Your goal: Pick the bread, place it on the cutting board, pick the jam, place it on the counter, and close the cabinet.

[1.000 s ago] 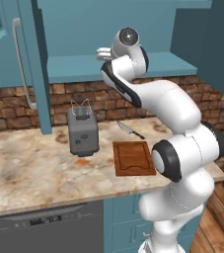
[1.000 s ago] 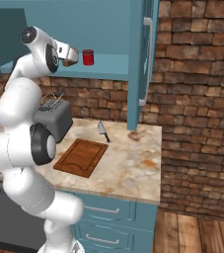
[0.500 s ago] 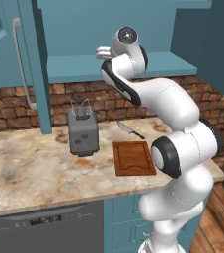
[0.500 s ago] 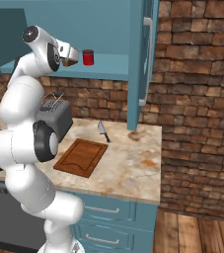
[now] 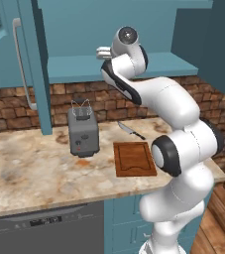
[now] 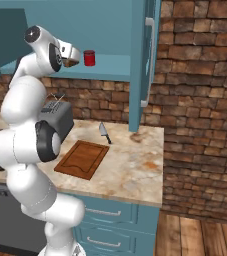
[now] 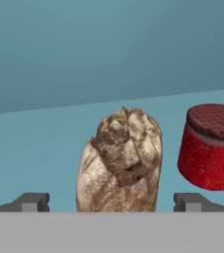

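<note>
Hand view | bread (image 7: 121, 163) craggy, speckled | jam (image 7: 209, 147) smooth red cylinder, perhaps glass

gripper (image 6: 74, 59) apparently at bread (image 6: 72, 63), jam (image 6: 89, 58) beside

On the cabinet (image 6: 110, 30) shelf, the bread (image 7: 121, 163) stands with the jam (image 7: 209, 147) at its 3 o'clock. Below, on the counter (image 5: 29, 173), the cutting board (image 5: 134, 158) lies at the toaster's (image 5: 83, 133) 4 o'clock, a knife (image 5: 129, 130) at the board's 12.
</note>
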